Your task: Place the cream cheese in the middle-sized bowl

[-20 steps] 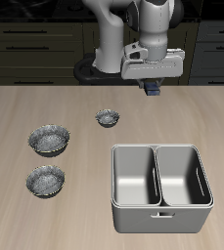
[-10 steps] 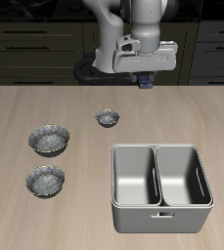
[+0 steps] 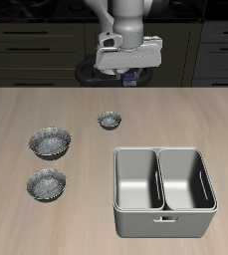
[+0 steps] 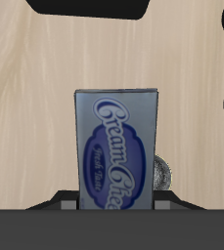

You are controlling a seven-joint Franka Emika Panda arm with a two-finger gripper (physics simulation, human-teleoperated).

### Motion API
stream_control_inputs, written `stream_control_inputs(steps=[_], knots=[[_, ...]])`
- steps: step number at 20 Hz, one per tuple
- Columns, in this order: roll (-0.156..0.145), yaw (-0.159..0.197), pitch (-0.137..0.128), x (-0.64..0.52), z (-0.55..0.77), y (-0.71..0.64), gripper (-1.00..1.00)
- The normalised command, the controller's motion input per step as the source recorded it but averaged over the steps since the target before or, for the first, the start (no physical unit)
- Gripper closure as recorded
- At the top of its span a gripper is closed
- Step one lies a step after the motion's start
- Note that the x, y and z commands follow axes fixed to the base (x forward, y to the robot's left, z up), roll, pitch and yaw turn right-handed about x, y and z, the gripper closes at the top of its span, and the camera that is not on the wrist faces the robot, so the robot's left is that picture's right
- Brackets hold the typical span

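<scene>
The gripper (image 3: 128, 78) is hanging high above the far part of the wooden table (image 3: 26, 110), in front of the dark cabinets (image 3: 26, 40); its two fingers are clamping the cream cheese (image 4: 116, 146) between them, so the jaws are closed on the packet rather than standing apart; in the wrist view the pale grey packet is standing on end with its dark blue scripted label facing the camera, and the dark fingers (image 4: 57, 201) are showing at either side of its gripped end; in the exterior view the packet itself is too small and dark under the hand to make out.

The middle-sized bowl (image 3: 46, 183) is sitting near the table's front edge, well apart from the gripper and holding nothing; the slightly wider speckled bowl (image 3: 49, 142) is lying just behind it, farther back; the tiny speckled bowl (image 3: 109, 121) is resting nearer the table's middle, closest of the three to the gripper but not under it; in the wrist view a speckled rim (image 4: 160, 174) is peeking out beside the packet, and which bowl it belongs to I cannot tell.

A grey metal tub (image 3: 165, 225) with two compartments is standing near the front edge, beside the bowls and apart from them.
</scene>
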Motion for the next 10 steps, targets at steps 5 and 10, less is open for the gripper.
stream_control_inputs(steps=[5, 10], knots=[[0.045, -0.001, 0.036, 0.19, 0.27, -0.64, 1.0], [0.001, 0.013, 0.007, 0.14, 0.21, -0.52, 1.0]])
